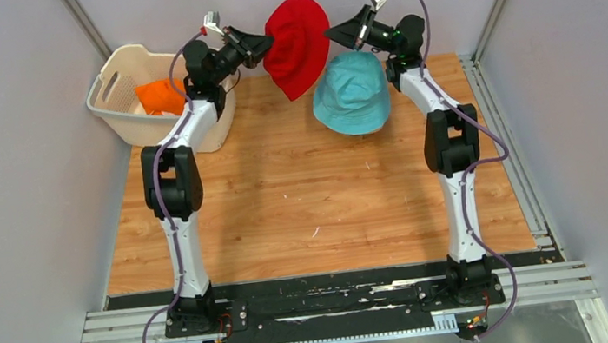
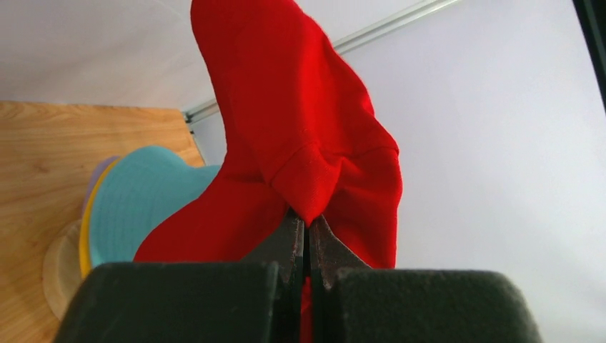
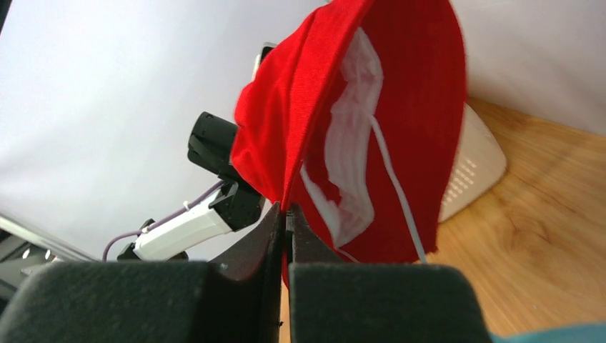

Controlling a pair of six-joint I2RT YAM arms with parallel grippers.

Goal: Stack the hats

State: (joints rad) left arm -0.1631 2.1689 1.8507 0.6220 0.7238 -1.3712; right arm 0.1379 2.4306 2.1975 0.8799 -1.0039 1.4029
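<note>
Both grippers are pinching the red hat (image 1: pixel 298 45) and holding it in the air over the far edge of the worktop. The left gripper (image 1: pixel 266 45) is clamping the crown and the right gripper (image 1: pixel 331 33) the brim, jaws closed on fabric. The teal hat (image 1: pixel 352 93) is sitting near the far edge just right of centre, covering the yellow hat (image 2: pixel 85 236) and the lavender hat (image 2: pixel 96 179), whose brims are peeking out beneath it. The orange hat (image 1: pixel 158 96) is lying inside the white basket (image 1: pixel 110 83) at the far left corner.
</note>
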